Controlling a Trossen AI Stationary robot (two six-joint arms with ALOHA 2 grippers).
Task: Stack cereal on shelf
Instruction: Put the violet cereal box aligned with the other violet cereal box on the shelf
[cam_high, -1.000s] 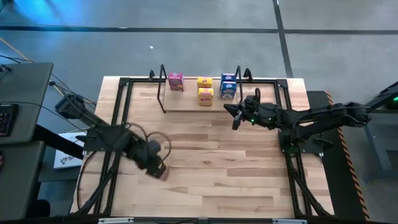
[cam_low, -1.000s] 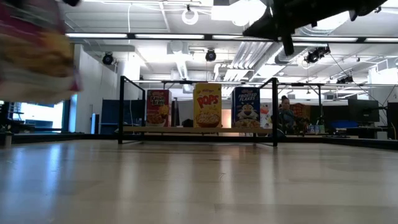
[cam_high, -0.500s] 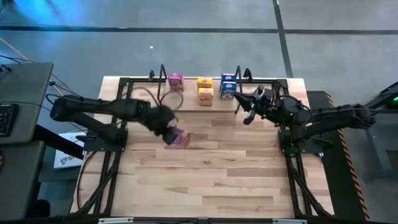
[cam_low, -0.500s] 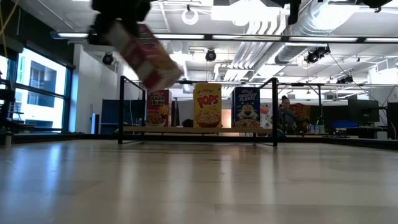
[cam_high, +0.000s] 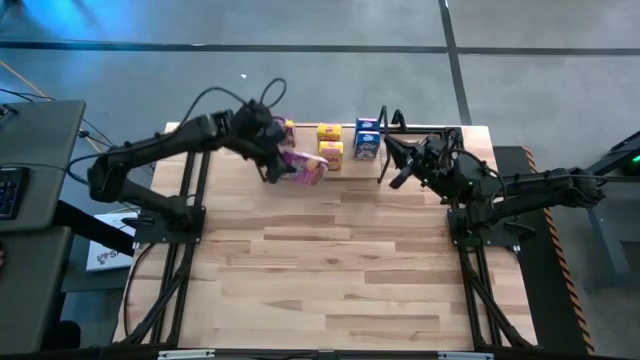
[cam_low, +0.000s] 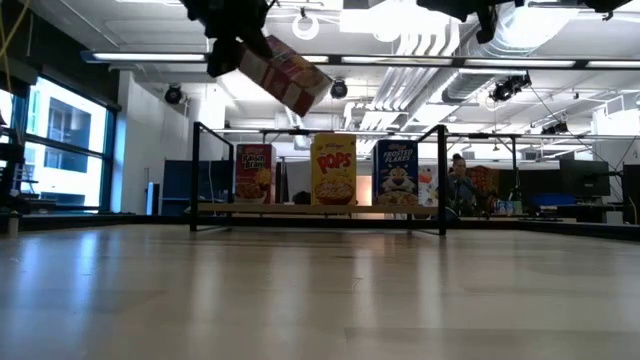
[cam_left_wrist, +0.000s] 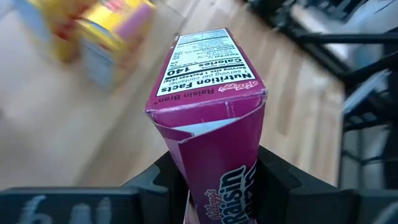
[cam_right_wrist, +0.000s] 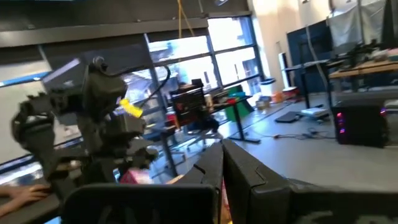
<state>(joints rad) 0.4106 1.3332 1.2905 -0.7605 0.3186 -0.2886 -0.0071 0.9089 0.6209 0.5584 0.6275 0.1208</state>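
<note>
High view: I'm carrying the pink cereal box (cam_high: 304, 167) in the left gripper (cam_high: 275, 163), fingers clamped on its sides, tilted and raised over the shelf (cam_high: 300, 178), probably to clear the boxes already standing there (pink, yellow, blue). It's smooth printed cardboard with crisp edges; the right gripper (cam_high: 393, 168) is hanging near the shelf's right end, fingers pressed together, empty.

1. Desk (cam_high: 330, 270): light wood-plank top, bordered by a black metal frame (cam_high: 190, 190).
2. Shelf (cam_low: 320, 209): low light-wood board at the far edge of the desk, with black wire uprights (cam_low: 194, 175) at each end.
3. On the shelf, upright in a row, fronts facing the low view: a pink Raisin Bran box (cam_low: 254, 174), a yellow Pops box (cam_low: 334, 170) and a blue Frosted Flakes box (cam_low: 396, 172).
4. From above, a second yellow box (cam_high: 331, 153) stands just in front of the first.
</note>
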